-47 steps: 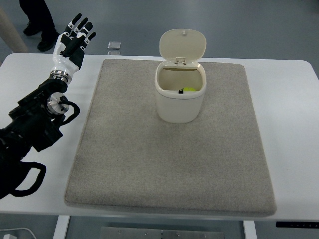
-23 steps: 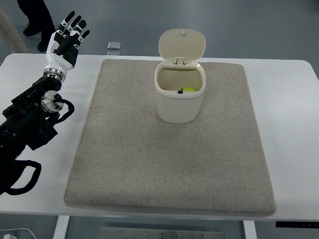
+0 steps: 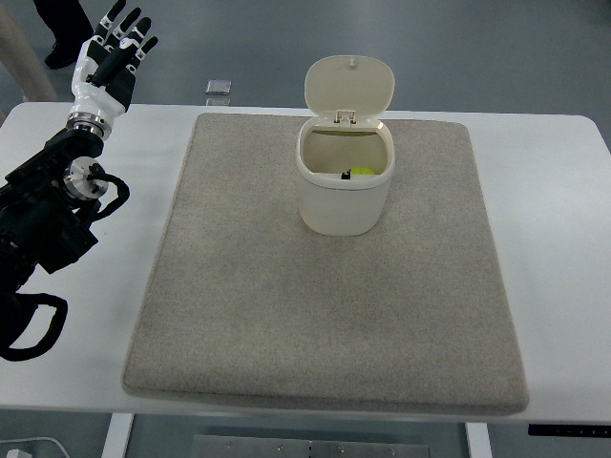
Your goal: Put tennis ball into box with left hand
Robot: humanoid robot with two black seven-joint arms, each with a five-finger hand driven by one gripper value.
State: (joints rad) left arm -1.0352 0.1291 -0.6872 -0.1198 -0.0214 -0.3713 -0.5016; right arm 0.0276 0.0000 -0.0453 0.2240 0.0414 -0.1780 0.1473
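Observation:
A cream bin-shaped box (image 3: 345,191) stands on the grey mat (image 3: 325,315) with its lid (image 3: 349,88) tipped up and back. Inside it, a yellow-green tennis ball (image 3: 361,174) shows near the far right of the opening, partly hidden by the rim. My left hand (image 3: 108,55) is far off at the top left, over the table's back edge, fingers spread and holding nothing. Its black arm runs down the left edge of the view. The right arm does not show.
The white table (image 3: 554,219) surrounds the mat. A small grey square object (image 3: 219,88) lies just past the table's back edge. A person's dark legs and shoes (image 3: 59,38) stand on the floor at the top left, close behind my left hand.
My left hand has drawn back, up and to the left, away from the box. The box and ball have not moved.

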